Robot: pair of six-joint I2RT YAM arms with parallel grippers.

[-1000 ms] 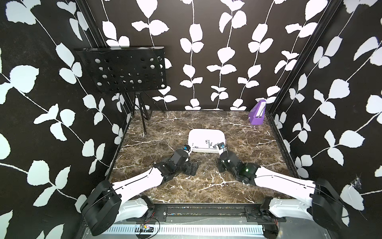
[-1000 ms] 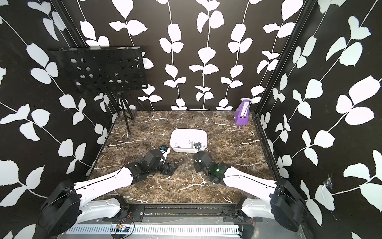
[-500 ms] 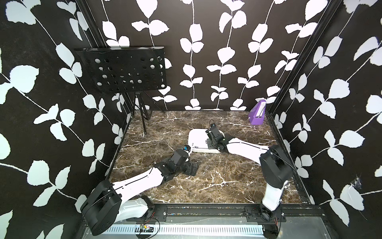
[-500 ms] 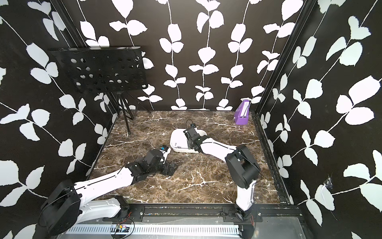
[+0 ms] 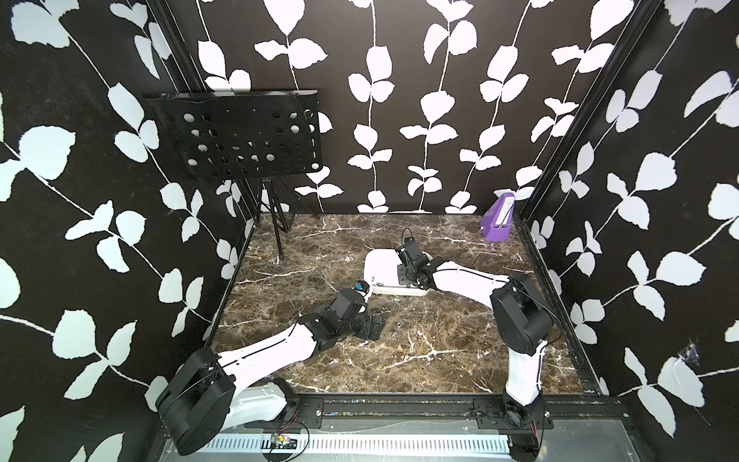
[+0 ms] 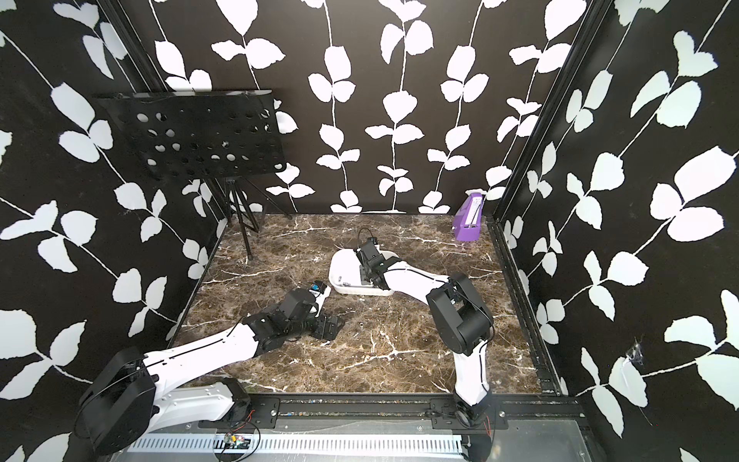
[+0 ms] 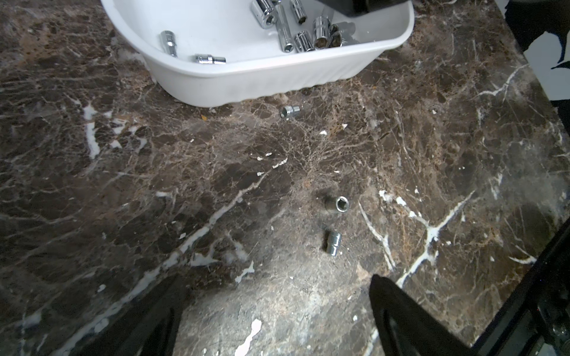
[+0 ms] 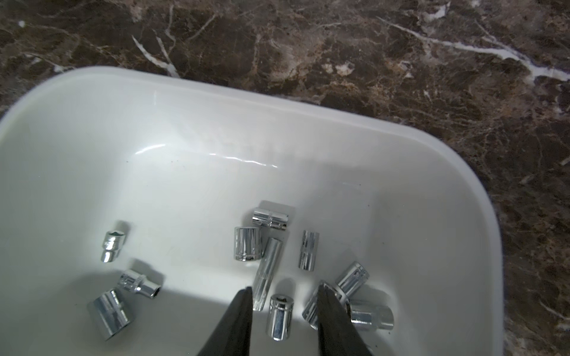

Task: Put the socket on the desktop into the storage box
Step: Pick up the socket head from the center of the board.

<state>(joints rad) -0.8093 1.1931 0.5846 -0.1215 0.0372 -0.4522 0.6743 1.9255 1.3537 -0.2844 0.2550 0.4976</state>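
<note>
The right gripper [image 8: 283, 288] is spread apart over the storage box [image 8: 401, 129], and a socket [image 8: 280, 317] lies loose in its gap. The left gripper [image 7: 274, 279], mostly cut off, is spread wide and grips nothing.

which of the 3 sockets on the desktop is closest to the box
The lone socket lying just outside the box wall. The wider socket and the narrower socket pair up nearer the left gripper.

Right tool [image 8: 283, 288] swung from desktop [image 8: 370, 61] to above storage box [image 8: 277, 105] — jaws now parted, socket [image 8: 279, 317] loose between
</note>
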